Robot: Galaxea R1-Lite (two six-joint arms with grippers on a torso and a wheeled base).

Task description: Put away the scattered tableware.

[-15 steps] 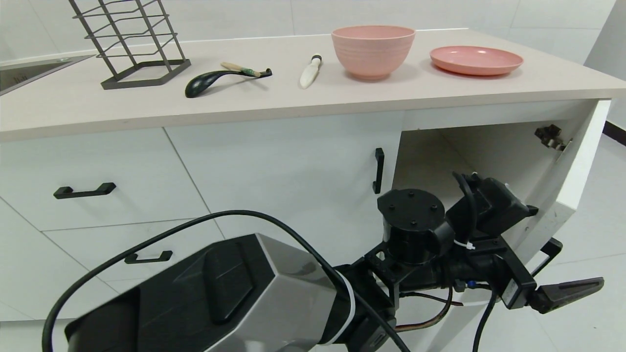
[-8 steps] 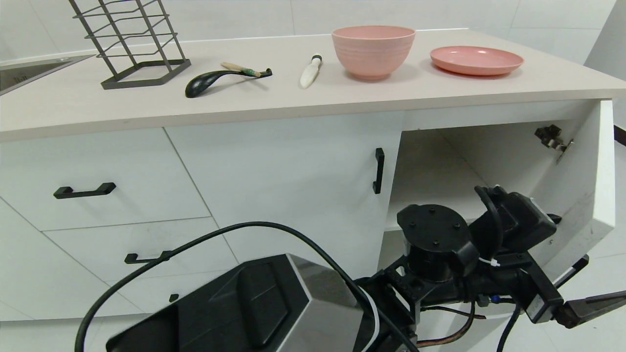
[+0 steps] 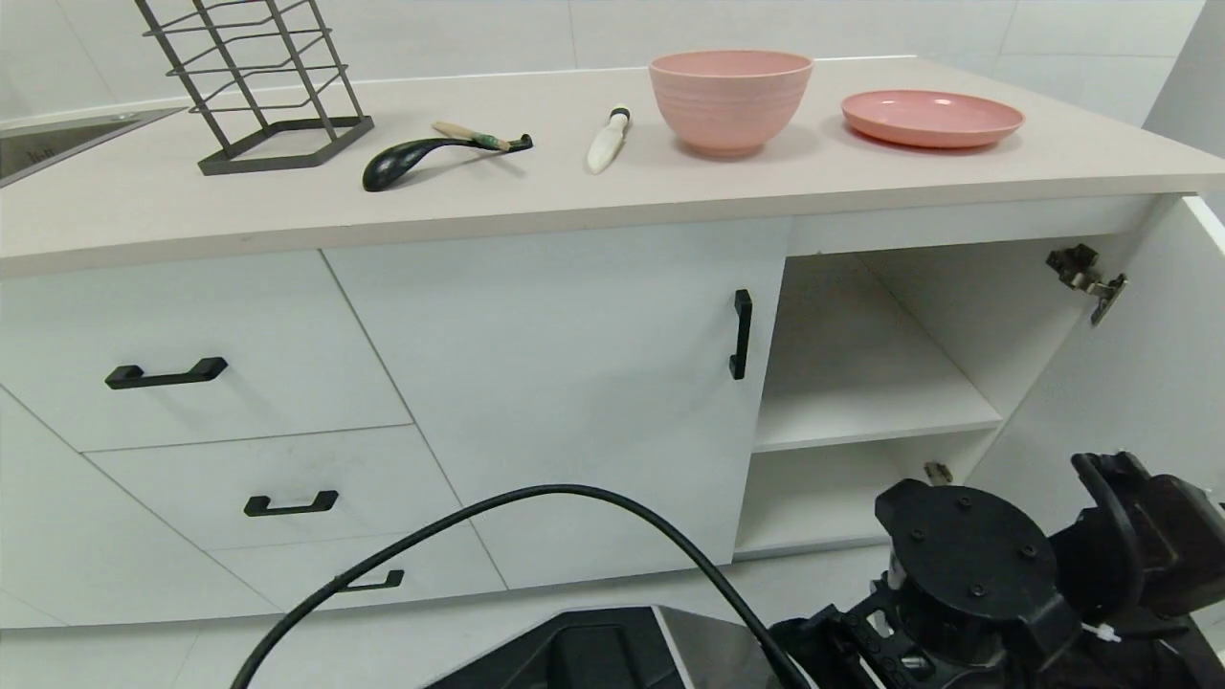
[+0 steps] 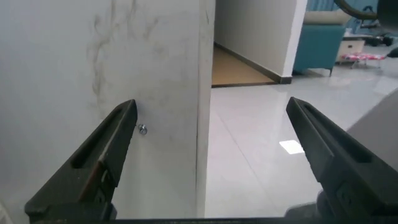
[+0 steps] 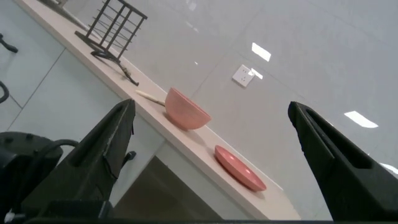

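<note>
Cabinet door [image 3: 1148, 383] stands open; bowl [image 3: 730, 99] and plate [image 3: 932, 117] sit on counter [image 3: 861, 172]; left gripper [image 4: 211, 104] and right gripper [image 5: 210, 107] both spread, empty.

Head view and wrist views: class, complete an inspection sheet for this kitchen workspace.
Surface: beige countertop above white drawers.
Job's things: pink bowl, pink plate, black spoon, wooden-handled tool and white utensil on the countertop; cabinet open.
Clutter: wire rack; sink at the left end.
Hands: left hand open beside the cabinet door; right hand open, empty.
Cables: black cable arching before the drawers.
Surroundings: tiled wall, glossy floor.
</note>
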